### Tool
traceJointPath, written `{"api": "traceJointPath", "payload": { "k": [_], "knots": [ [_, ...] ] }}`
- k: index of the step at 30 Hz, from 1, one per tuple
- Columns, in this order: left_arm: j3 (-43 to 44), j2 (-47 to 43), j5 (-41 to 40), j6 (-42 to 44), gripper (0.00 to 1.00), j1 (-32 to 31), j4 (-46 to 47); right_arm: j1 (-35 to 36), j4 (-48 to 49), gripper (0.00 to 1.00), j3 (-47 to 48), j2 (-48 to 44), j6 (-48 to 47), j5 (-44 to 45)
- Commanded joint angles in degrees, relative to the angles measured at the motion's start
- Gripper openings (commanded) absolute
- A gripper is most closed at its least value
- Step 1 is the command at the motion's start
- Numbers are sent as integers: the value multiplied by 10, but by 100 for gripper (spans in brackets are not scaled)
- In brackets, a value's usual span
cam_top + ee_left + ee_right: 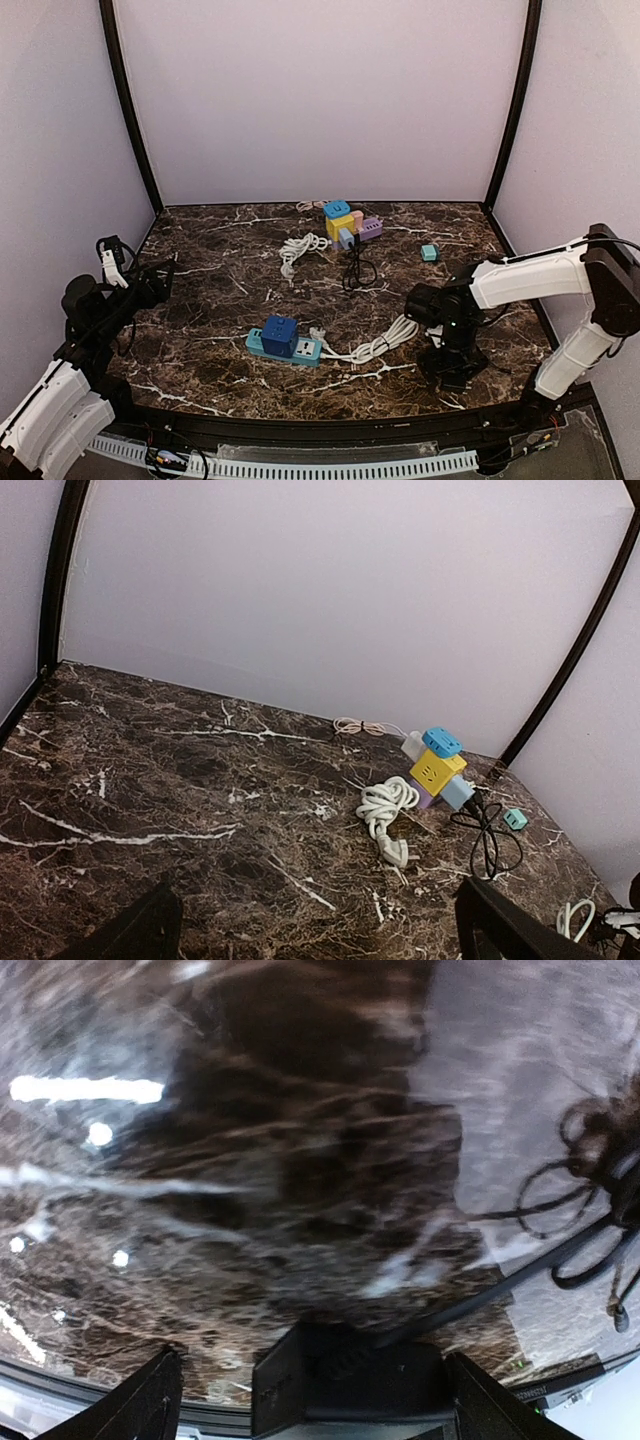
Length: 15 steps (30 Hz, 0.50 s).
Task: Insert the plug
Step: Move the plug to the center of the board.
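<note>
Found left gripper (318, 888) and right gripper (312, 1358) spread wide.
Couldn't identify blurred black block (345, 1380) between right fingers (150, 1400), right of teal plastic power strip (306, 350).

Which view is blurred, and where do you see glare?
Right wrist view: heavily blurred, with white glare patches on the marble table at the left. Top external view: sharp and evenly lit. Left wrist view: sharp, no glare.

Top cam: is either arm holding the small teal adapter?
No, the small teal adapter lies free on the table at back right.
</note>
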Motion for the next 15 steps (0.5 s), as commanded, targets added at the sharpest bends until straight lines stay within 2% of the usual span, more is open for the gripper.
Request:
{"api": "traceJointPath", "payload": {
  "k": [1, 4, 6, 10, 15],
  "knots": [
    [-10, 0, 9, -2, 96, 3, 12, 38, 35, 86, 15, 28, 19, -17],
    [-11, 0, 11, -4, 96, 3, 14, 75, 34, 84, 41, 56, 27, -14],
    [-11, -1, 12, -5, 96, 3, 15, 89, 36, 79, 47, 79, 31, -6],
    [-11, -2, 13, -6, 96, 3, 15, 91, 37, 69, 68, 134, 31, 10],
    [-11, -7, 13, -6, 96, 3, 16, 89, 38, 60, 147, 204, 15, 60]
  ]
}}
